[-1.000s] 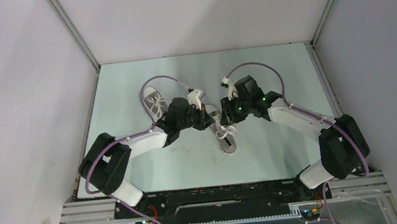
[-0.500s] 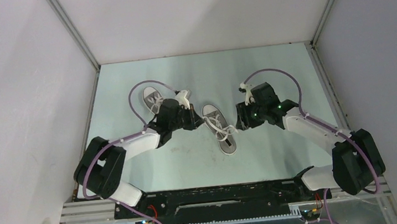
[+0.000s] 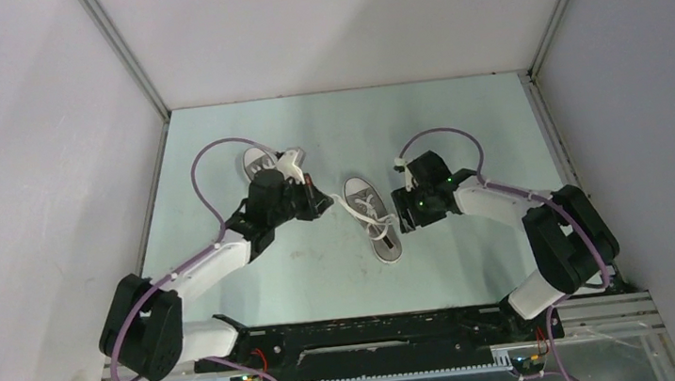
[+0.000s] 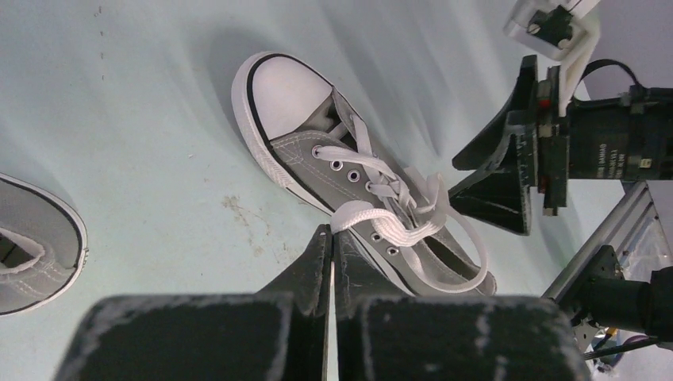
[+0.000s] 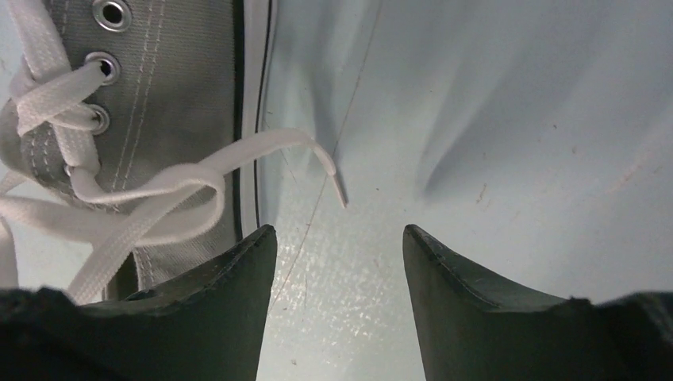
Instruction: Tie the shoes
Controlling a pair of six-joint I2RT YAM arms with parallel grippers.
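Top view: my left arm stretches long and low from the near-left corner, and my left claw [image 3: 319, 202] sits just left of the centre shoe [image 3: 374, 227]. My right arm is folded at the elbow, with my right claw [image 3: 401, 212] close on that shoe's right. The second shoe [image 3: 258, 164] lies far-left, partly under my left wrist. The table [image 3: 460, 130] is pale green and the walls [image 3: 335, 20] are white.

Left wrist: my fingers [image 4: 316, 254] are pressed together, pinching a white lace [image 4: 379, 228] at their tips. The shoe is grey canvas with a white toe cap [image 4: 282, 91] and loosely looped laces. There are brown specks [image 4: 238, 210] on the table.

Right wrist: my claw is spread wide and holds nothing. A loose lace end [image 5: 317, 155] lies on the table between my fingers [image 5: 230, 302], beside the shoe's white sole.
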